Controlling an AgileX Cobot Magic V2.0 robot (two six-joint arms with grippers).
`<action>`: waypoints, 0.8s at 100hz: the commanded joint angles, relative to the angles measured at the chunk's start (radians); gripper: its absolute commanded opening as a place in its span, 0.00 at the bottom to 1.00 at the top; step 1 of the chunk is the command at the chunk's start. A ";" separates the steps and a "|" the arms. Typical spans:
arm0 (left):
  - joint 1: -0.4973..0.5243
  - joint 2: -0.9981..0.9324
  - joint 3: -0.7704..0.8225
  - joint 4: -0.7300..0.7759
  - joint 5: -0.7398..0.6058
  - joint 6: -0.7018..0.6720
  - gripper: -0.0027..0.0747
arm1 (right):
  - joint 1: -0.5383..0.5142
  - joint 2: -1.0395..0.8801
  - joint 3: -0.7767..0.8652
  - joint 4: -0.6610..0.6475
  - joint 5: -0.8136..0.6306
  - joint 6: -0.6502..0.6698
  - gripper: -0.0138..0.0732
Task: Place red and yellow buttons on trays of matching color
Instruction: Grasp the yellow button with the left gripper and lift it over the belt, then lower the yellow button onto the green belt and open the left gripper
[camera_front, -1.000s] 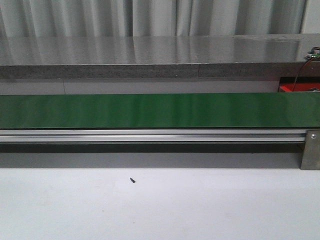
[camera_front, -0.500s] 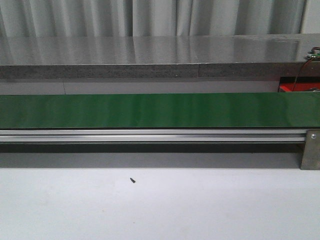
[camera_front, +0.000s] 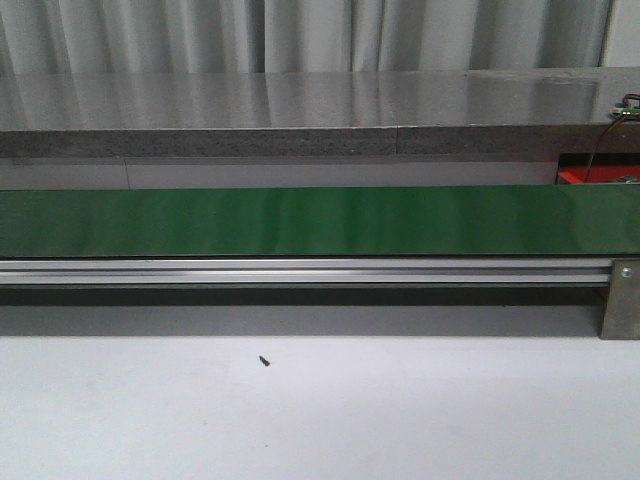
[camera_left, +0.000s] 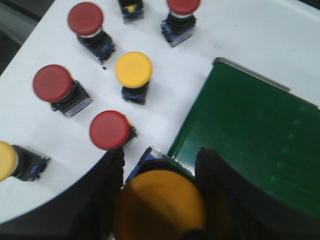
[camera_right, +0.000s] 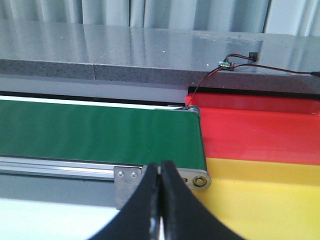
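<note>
In the left wrist view my left gripper (camera_left: 159, 200) is shut on a yellow button (camera_left: 160, 205), held over the end of the green belt (camera_left: 250, 135). On the white table lie several red buttons (camera_left: 110, 130) and yellow buttons (camera_left: 134, 69). In the right wrist view my right gripper (camera_right: 161, 200) is shut and empty, near the belt's end (camera_right: 100, 132), beside the red tray (camera_right: 255, 132) and the yellow tray (camera_right: 260, 200). Neither gripper shows in the front view.
The front view shows the long green belt (camera_front: 320, 220) on its aluminium rail (camera_front: 300, 270), a grey counter (camera_front: 300, 110) behind, and a small dark speck (camera_front: 265, 360) on the white table. A wired part (camera_right: 227, 62) lies on the counter above the red tray.
</note>
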 joint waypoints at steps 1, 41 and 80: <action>-0.041 -0.033 -0.054 -0.006 -0.038 0.012 0.06 | -0.001 -0.017 -0.019 -0.009 -0.073 -0.001 0.08; -0.160 0.088 -0.082 -0.011 -0.037 0.033 0.06 | -0.001 -0.017 -0.019 -0.009 -0.073 -0.001 0.08; -0.167 0.150 -0.082 -0.034 -0.033 0.055 0.29 | -0.001 -0.017 -0.019 -0.009 -0.073 -0.001 0.08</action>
